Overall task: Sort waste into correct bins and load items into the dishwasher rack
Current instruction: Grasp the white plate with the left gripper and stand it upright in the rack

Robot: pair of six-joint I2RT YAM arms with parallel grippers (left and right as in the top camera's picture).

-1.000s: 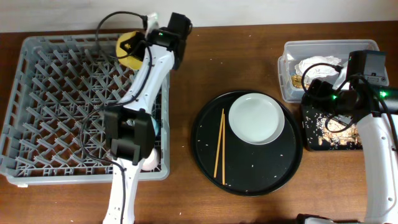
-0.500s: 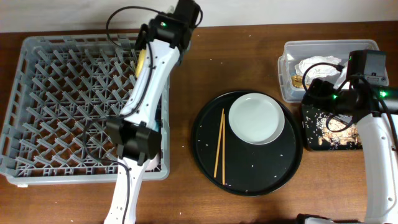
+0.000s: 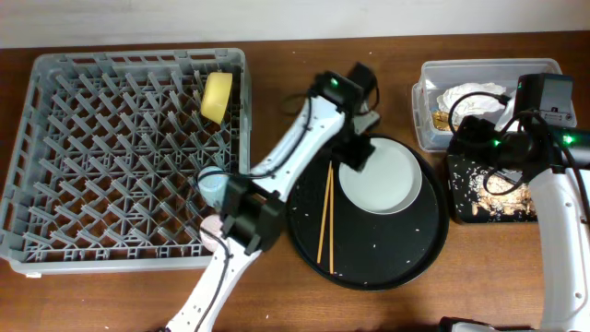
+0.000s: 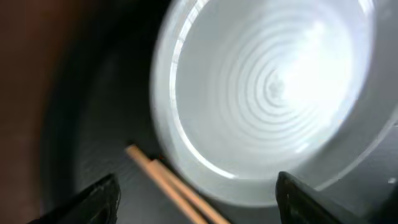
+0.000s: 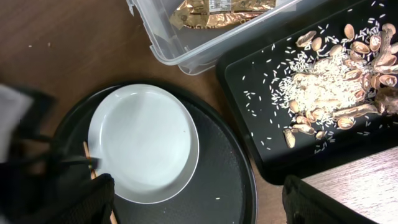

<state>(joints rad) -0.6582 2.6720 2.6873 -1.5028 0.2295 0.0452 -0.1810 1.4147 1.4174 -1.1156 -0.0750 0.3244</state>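
My left gripper (image 3: pixel 355 153) hangs open over the left rim of the white plate (image 3: pixel 382 175); in its wrist view the plate (image 4: pixel 273 93) and the two chopsticks (image 4: pixel 168 183) lie below the gripper (image 4: pixel 202 202), nothing held. The chopsticks (image 3: pixel 324 217) rest on the round black tray (image 3: pixel 369 263). The yellow bowl (image 3: pixel 218 96) stands on edge at the back of the dishwasher rack (image 3: pixel 55 175); a blue cup (image 3: pixel 211 183) and a pink cup (image 3: pixel 212 224) sit by its right wall. My right gripper (image 3: pixel 468 136) is open and empty above the bins.
The clear tub (image 3: pixel 433 129) holds a crumpled napkin (image 3: pixel 472 95) and a gold wrapper (image 5: pixel 211 12). The flat black tray (image 5: pixel 261 93) in front of it carries rice and shells (image 5: pixel 329 87). My left arm (image 3: pixel 286 161) spans from rack to round tray.
My left gripper let go of the yellow bowl at the rack's back and swung right, over the plate. The right arm has not moved.
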